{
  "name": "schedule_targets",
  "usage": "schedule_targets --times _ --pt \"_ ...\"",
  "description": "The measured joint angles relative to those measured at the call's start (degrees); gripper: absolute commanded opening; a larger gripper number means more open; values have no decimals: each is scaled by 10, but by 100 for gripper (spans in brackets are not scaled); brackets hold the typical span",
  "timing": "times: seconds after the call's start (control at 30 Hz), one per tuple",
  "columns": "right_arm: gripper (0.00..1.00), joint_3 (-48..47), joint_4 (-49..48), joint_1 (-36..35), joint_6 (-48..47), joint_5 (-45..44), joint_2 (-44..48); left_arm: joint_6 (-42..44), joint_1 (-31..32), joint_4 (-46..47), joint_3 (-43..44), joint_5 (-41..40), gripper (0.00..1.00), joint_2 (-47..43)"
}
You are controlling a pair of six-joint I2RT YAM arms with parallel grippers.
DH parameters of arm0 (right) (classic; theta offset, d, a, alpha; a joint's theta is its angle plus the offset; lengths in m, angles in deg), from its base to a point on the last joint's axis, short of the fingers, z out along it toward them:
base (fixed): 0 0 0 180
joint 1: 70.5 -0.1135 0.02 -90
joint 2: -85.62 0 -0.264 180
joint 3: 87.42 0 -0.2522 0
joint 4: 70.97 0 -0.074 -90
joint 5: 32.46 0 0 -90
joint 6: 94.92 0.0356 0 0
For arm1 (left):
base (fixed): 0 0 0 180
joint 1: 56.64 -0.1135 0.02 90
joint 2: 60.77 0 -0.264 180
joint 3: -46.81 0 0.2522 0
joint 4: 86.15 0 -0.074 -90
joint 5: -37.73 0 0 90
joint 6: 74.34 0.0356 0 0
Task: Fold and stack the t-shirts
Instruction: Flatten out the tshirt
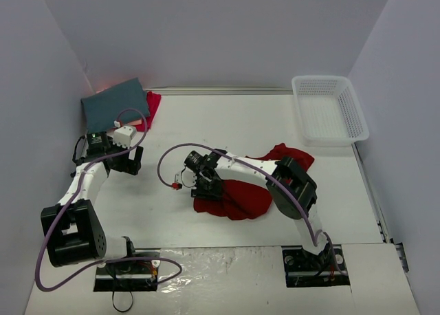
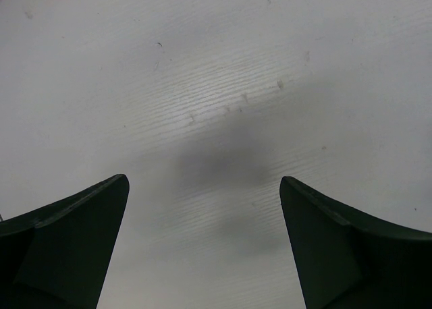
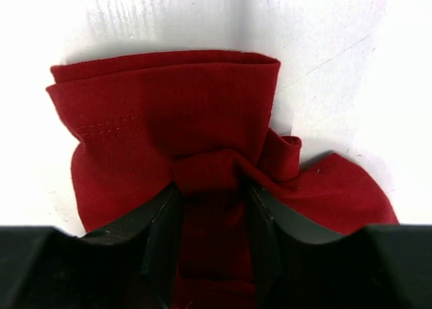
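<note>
A deep red t-shirt lies crumpled at the table's middle, and part of it trails back under the right arm. My right gripper sits at the shirt's left edge. In the right wrist view it is shut on a bunched fold of the deep red t-shirt, with cloth filling the gap between the fingers. A slate-teal t-shirt lies folded at the back left, on top of a pinkish-red t-shirt. My left gripper hangs open in front of them, over bare table, its fingers wide apart.
A white mesh basket stands at the back right corner. Grey walls close in the table on the left, back and right. Both arm bases sit at the near edge, with purple cables looping over the table.
</note>
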Motion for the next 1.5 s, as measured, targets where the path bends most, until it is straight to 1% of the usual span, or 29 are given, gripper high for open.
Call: schedule_targets --times 0.1,0.17,0.27,0.3,0.37,0.57,0.7,0.9,1.1,1.2,1.3,1.5 --pt "34 0 -2 0 6 -4 0 0 0 0 0 2 94 0" --pt "32 0 -2 0 8 -8 1 0 0 0 0 3 94 0" --pt "15 0 -1 0 12 -17 6 0 0 0 0 4 94 0" --pt "6 0 0 0 13 -21 10 0 0 0 0 4 94 0" --pt "0 -5 5 0 18 -30 17 0 0 0 0 4 94 0" --pt "0 -54 26 10 25 -54 48 0 0 -2 1 6 94 0" --pt "0 -99 38 42 26 -63 79 0 0 -9 4 10 94 0" --pt "0 -198 60 139 26 -69 110 0 0 -18 12 13 94 0" --pt "0 -294 65 234 50 -70 133 0 0 -24 16 14 94 -7" --pt "0 -309 66 255 54 -70 150 3 0 -34 28 20 94 -8" --pt "0 -309 72 254 54 -68 172 19 0 -65 54 45 94 -7" --pt "0 -283 75 255 53 -67 217 49 0 -126 145 98 94 16"
